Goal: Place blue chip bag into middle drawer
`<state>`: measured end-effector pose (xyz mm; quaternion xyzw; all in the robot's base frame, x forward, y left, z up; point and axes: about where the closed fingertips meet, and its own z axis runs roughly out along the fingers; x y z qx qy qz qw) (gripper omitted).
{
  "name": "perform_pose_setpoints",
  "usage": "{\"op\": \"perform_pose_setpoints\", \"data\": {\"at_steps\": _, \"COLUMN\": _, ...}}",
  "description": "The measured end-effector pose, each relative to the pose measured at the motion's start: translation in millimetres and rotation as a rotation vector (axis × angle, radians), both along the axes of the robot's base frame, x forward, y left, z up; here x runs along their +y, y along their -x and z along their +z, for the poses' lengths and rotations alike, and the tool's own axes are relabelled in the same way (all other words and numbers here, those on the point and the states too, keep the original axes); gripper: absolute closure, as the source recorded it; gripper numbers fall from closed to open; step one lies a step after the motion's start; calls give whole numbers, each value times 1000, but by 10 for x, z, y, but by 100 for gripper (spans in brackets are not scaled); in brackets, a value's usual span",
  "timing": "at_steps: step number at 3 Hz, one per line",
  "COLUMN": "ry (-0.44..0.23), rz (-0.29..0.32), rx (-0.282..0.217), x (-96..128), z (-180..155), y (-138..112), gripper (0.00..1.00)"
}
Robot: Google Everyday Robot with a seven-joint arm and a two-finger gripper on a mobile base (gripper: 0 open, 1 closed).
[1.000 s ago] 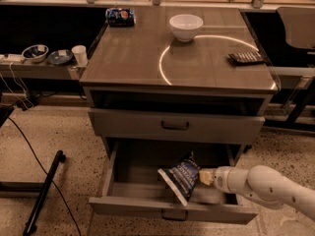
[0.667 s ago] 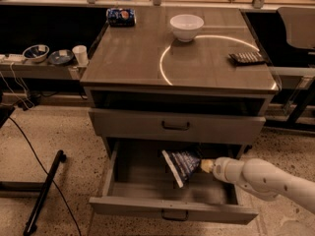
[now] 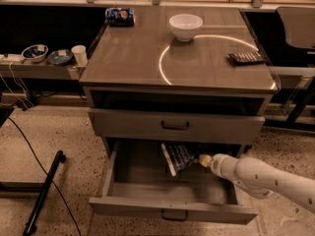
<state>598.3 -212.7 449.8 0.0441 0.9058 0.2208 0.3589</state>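
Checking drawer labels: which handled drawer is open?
The lower one, the middle drawer, pulled out, gripper inside at the blue chip bag; upper drawer shut.

Two handled drawers: upper drawer [image 3: 176,126] shut, middle drawer [image 3: 147,208] open. One blue chip bag [image 3: 178,156], one gripper [image 3: 203,160] at its 3 o'clock, fingers pinching it. Desk [image 3: 133,58]: one white bowl [image 3: 185,26], one blue packet [image 3: 120,16], one remote [image 3: 246,58].

Lab; robot arm [image 3: 268,179], end effector [image 3: 203,159] in middle drawer [image 3: 172,209]

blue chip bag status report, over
Gripper inside open middle drawer, shut on blue chip bag. Bag tilted over drawer floor. No obstruction seen.
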Motion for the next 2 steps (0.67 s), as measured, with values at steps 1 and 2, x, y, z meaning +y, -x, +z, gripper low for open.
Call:
{"op": "perform_pose_setpoints", "data": {"at_steps": 1, "ry": 0, "rz": 0, "rx": 0, "x": 0, "z": 0, "y": 0, "gripper": 8}}
{"op": "perform_pose_setpoints", "data": {"at_steps": 2, "ry": 0, "rz": 0, "rx": 0, "x": 0, "z": 0, "y": 0, "gripper": 0}}
